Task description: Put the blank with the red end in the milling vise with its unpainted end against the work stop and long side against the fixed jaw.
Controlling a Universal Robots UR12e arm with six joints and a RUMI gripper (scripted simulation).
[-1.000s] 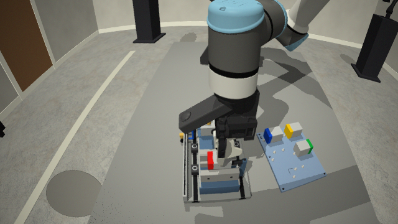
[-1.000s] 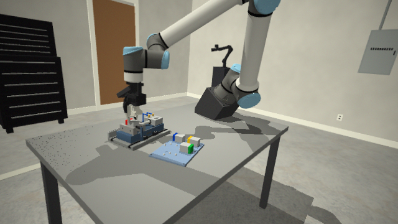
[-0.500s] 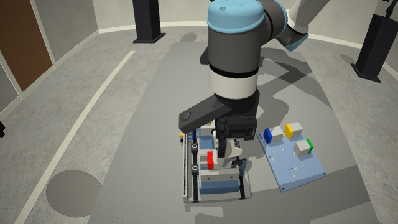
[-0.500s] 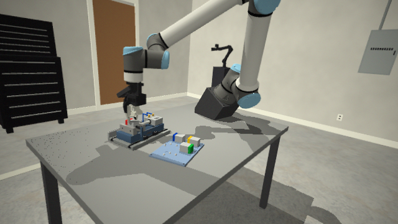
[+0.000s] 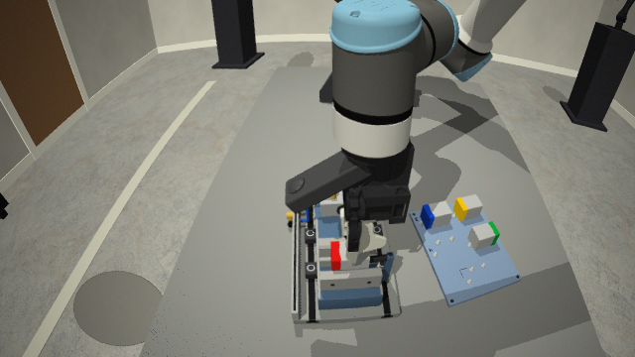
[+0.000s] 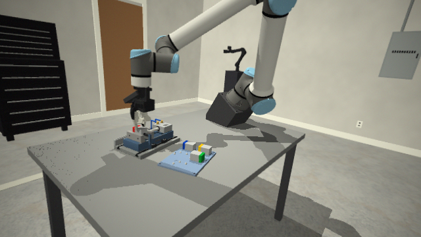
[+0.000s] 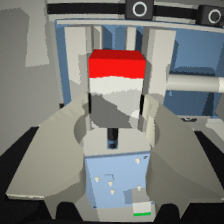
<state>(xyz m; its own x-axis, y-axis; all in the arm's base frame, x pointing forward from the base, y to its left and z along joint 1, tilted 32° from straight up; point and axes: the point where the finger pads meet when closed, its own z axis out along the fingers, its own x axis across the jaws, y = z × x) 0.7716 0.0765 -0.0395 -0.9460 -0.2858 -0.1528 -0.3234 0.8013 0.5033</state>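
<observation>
The red blank point(image 5: 335, 256) point(image 6: 134, 129) point(image 7: 117, 85) is located in the vise point(image 5: 349, 298) point(image 6: 136, 144) point(image 7: 192, 45), between the jaws, painted end to the left. The fingers point(image 5: 372, 241) point(image 6: 141, 119) are pinching it across its long sides, presumably to keep it aligned for seating. This orientation directs the unpainted end at the work stop point(image 5: 379, 258) point(image 7: 112, 136), on the right; contact there cannot be confirmed. The fixed jaw point(image 5: 349, 280) point(image 6: 135, 136) point(image 7: 76, 65) is on the near side; a finger on that side may prevent full contact, so a final push after release may be required. Full seating on the bars cannot be confirmed. The plate point(image 5: 456, 283) point(image 6: 177, 166) point(image 7: 122, 172), right of the vise on the counter point(image 5: 223, 248) point(image 6: 148, 204) point(image 7: 30, 90), keeps the other blanks apart from the work. Quantities: vise, one; plate, one; blanks, four, comprising one red in the vise and three on the plate: one blue point(image 5: 441, 212) point(image 6: 190, 146), one yellow point(image 5: 470, 205) point(image 6: 205, 149), one green point(image 5: 482, 237) point(image 6: 197, 156) point(image 7: 142, 207).

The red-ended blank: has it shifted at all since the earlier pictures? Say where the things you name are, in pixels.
No, not visibly: in the top view, the red-ended blank point(image 5: 335, 256) point(image 6: 133, 129) point(image 7: 117, 82) keeps the same place beside the fixed jaw point(image 5: 349, 279) point(image 6: 135, 136) point(image 7: 75, 55).
</observation>
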